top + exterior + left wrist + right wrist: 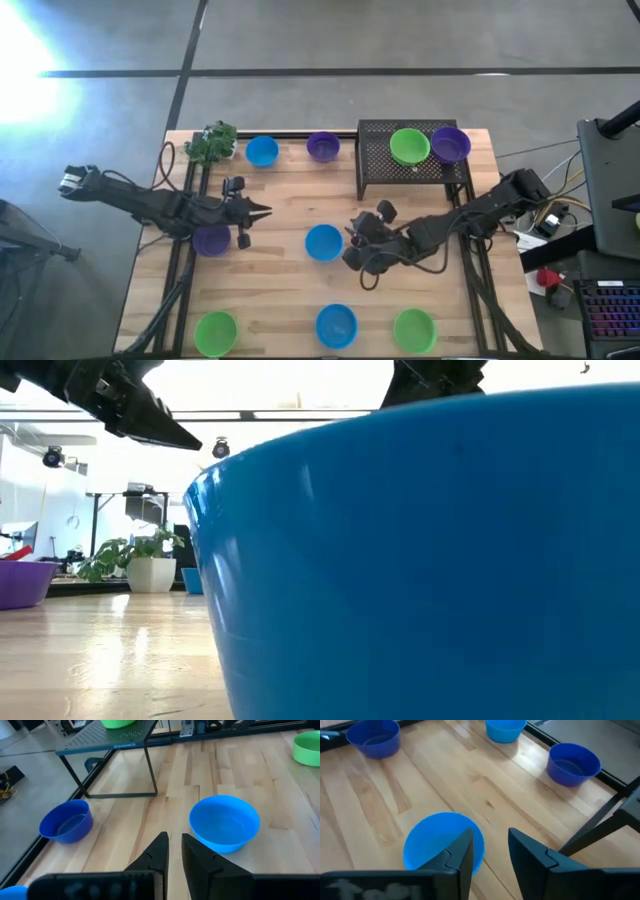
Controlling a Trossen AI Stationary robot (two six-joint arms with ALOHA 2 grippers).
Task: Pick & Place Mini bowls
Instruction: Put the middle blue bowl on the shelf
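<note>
The right gripper hangs spread and empty just beside the centre blue bowl on the bench — best to straddle its near rim squarely before pinching — while the left gripper, fingers nearly together, waits over the purple bowl.

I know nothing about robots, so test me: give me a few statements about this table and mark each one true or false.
1. A green bowl and a purple bowl sit on the black rack. True.
2. The right gripper is clamped on a green bowl. False: its fingers are open, just beside the blue bowl at mid-table.
3. A small leafy plant stands at a far corner of the table. True.
4. The left gripper holds a bowl. False: it holds nothing.
5. The near edge has three purple bowls. False: green, blue, green.
</note>
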